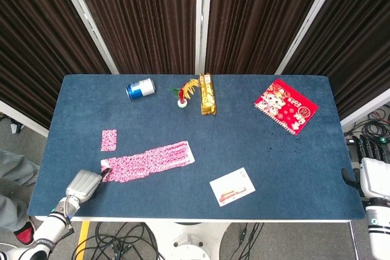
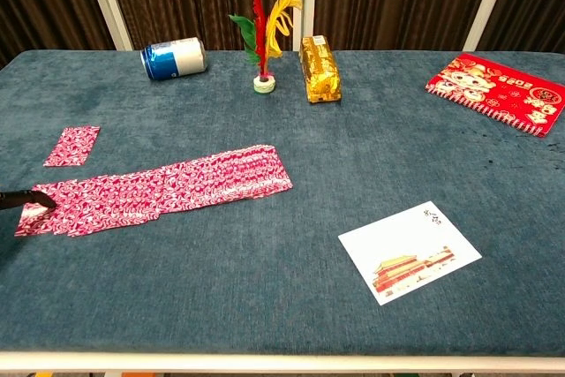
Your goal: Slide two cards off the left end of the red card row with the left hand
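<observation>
Left hand (image 1: 84, 182) sits at the near-left corner of the blue worktop (image 1: 292, 168), palm housing over the edge area. One dark fingertip (image 2: 35, 199) is extended and presses on the leftmost card of the red card row (image 2: 168, 188). How the other fingers lie I can't tell; they're hidden under the housing in the head view and out of frame in the chest view.

The red card row lies fanned, running from the fingertip at its left end up and right toward the middle of the worktop. The left-end cards (image 2: 40, 218) stick out past the rest of the fan, offset toward the near-left, still overlapping the row.

A single red card (image 2: 72, 145) lies apart from the row, just behind its left end.

Right hand (image 1: 373, 178) is off the right edge of the worktop, well apart from everything; its dark fingers show beyond the white housing, open and empty.

Other items: blue can (image 1: 140, 87) on its side at the back left, feather shuttlecock (image 2: 264, 41) upright beside a gold packet (image 2: 320, 68) at the back centre, red printed booklet (image 1: 285, 106) at the back right, white postcard (image 2: 410, 251) near the front, right of the row.
</observation>
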